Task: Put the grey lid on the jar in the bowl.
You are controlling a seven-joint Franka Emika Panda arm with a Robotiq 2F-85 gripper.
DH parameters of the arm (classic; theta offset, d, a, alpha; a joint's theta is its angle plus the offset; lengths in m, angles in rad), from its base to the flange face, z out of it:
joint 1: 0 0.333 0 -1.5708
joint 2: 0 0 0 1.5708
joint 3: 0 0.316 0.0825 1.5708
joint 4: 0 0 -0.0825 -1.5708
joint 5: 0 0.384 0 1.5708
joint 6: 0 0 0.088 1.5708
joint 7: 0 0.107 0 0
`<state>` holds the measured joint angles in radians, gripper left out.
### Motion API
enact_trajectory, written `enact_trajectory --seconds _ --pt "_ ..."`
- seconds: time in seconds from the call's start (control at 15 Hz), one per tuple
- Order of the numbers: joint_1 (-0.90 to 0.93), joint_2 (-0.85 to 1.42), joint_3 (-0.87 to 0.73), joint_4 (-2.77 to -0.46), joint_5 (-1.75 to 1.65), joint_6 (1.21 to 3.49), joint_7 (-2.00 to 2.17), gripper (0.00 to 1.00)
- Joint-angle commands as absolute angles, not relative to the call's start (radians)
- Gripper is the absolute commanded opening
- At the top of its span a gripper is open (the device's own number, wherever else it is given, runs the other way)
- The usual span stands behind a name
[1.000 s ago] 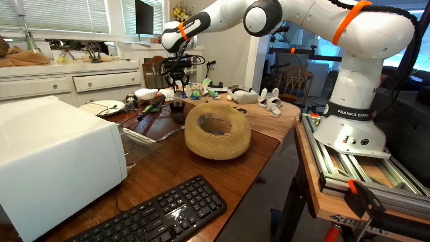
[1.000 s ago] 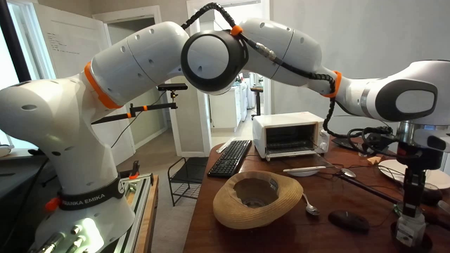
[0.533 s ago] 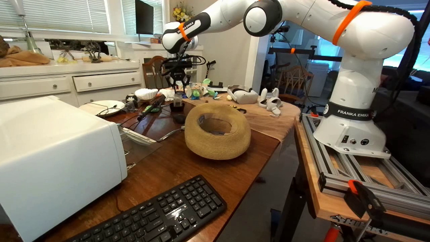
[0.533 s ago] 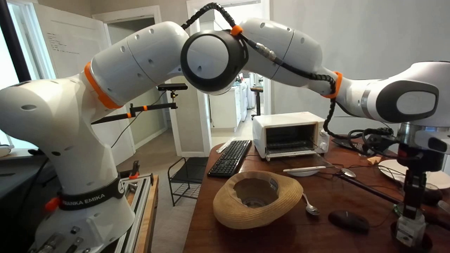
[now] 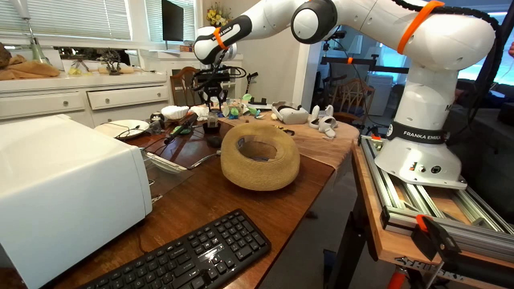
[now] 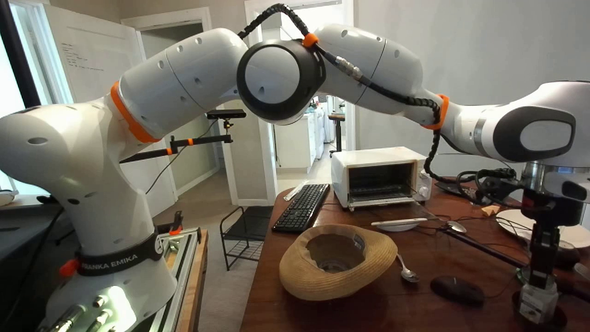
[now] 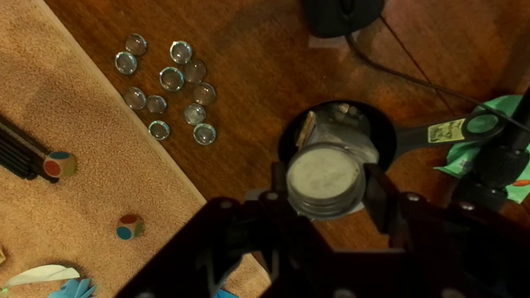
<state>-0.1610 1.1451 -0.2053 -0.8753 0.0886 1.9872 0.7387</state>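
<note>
Grey lid [image 7: 325, 174]: held between the fingers [image 7: 376, 194] of the gripper [image 7: 326, 179]. Wrist view gives one finger against each side of the rim, so it reads as grasping the lid. Pale round face turned up. Lid lies over the jar [image 6: 537, 303]; whether it is seated on the mouth, cannot tell.

Jar: clear, white label [image 6: 530, 309] on one side, inside the dark bowl [image 7: 383, 128]. Gripper points down, directly above it in both exterior views, fingertips close to the jar's top. Lid too small and too blocked there to read cleanly.

Bowl: on the bench [image 6: 378, 318], handle [image 7: 418, 138] running off to the right in the wrist view, small yellow tag [image 7: 447, 130] along it.

Around, in an exterior view: black mouse [image 6: 456, 289] just left of the bowl; spoon [image 6: 408, 275] left of the mouse; straw hat [image 6: 322, 288] left of the spoon, crown down, a little tilted. Keyboard [image 6: 302, 210] at far left, white toaster oven [image 6: 343, 177] to its right.

Wrist view, left of the bowl: clear beads [image 7: 171, 78] scattered on the bench; tan cloth [image 7: 91, 186] farther left, two blocks [image 7: 129, 227] with coloured spots on it.
</note>
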Motion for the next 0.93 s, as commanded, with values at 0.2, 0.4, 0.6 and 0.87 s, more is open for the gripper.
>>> enact_trajectory --seconds 0.2,0.4,0.6,0.87 --pt "-0.163 1.159 -0.206 -0.863 0.085 2.005 0.73 0.23" --pt "-0.161 1.163 -0.206 -0.853 0.084 2.001 0.727 0.23" --pt "-0.162 1.168 -0.204 -0.84 0.085 1.994 0.722 0.23" --pt "-0.161 1.176 -0.203 -0.828 0.086 1.987 0.717 0.23"
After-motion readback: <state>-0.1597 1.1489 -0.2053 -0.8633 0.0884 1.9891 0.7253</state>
